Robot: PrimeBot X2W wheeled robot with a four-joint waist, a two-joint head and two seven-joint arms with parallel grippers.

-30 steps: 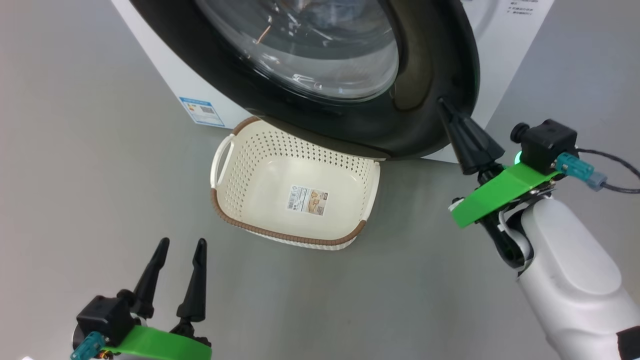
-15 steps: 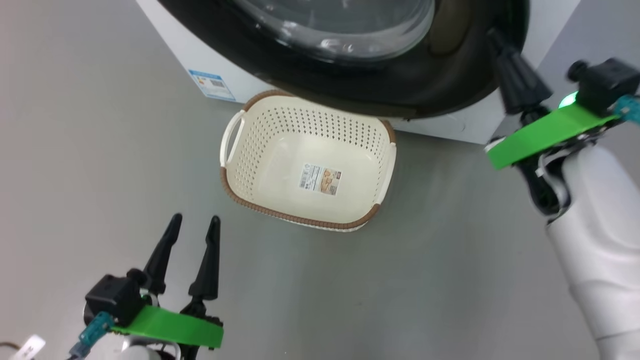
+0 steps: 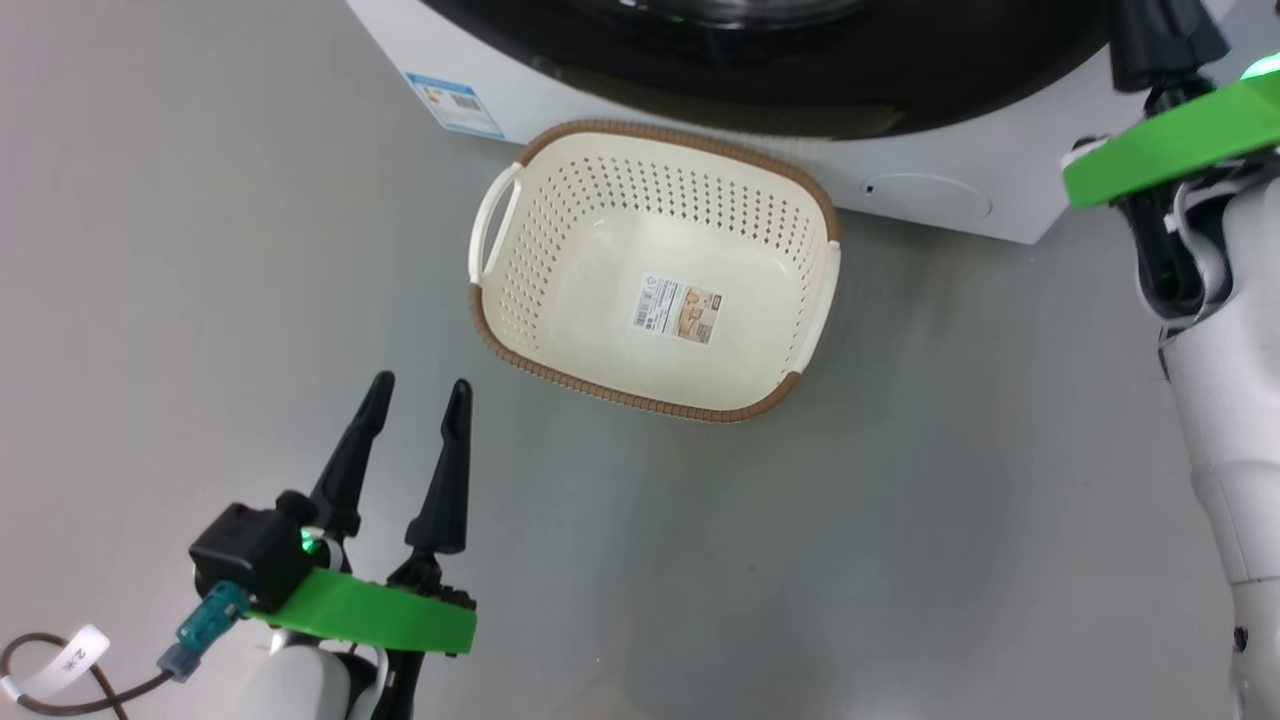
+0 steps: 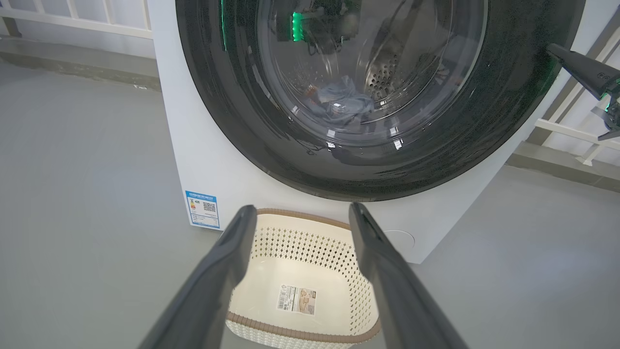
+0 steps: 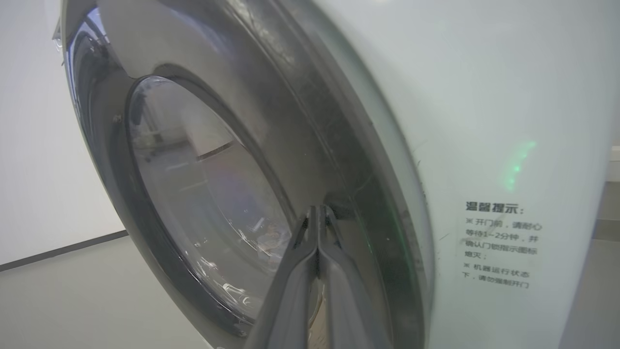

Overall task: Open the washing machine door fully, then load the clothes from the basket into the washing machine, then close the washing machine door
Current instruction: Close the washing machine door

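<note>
The basket (image 3: 560, 230) stands on the floor in front of the washing machine (image 3: 960, 215), holding nothing but the paper label on its bottom. The glossy black washing machine door (image 4: 232, 97) lies against the machine's front. Through its glass, blue clothes (image 4: 341, 103) lie in the steel drum. My right gripper (image 5: 317, 209) is shut, its tip pressed on the door's right rim (image 5: 368, 203); it shows as right gripper (image 4: 554, 48) and right gripper (image 3: 1165, 40) too. My left gripper (image 3: 420, 390) hovers open near the basket's front, left gripper (image 4: 301, 209) empty.
Grey floor surrounds the basket. A blue energy sticker (image 3: 455, 103) and a round service flap (image 3: 925, 195) sit low on the machine's front. White railings (image 4: 72, 19) run behind the machine. A printed notice (image 5: 501, 245) is on its front panel.
The head camera has shifted. The door no longer overhangs the basket and now lies against the machine, with my shut right gripper still at its right edge. My left gripper stays open.
</note>
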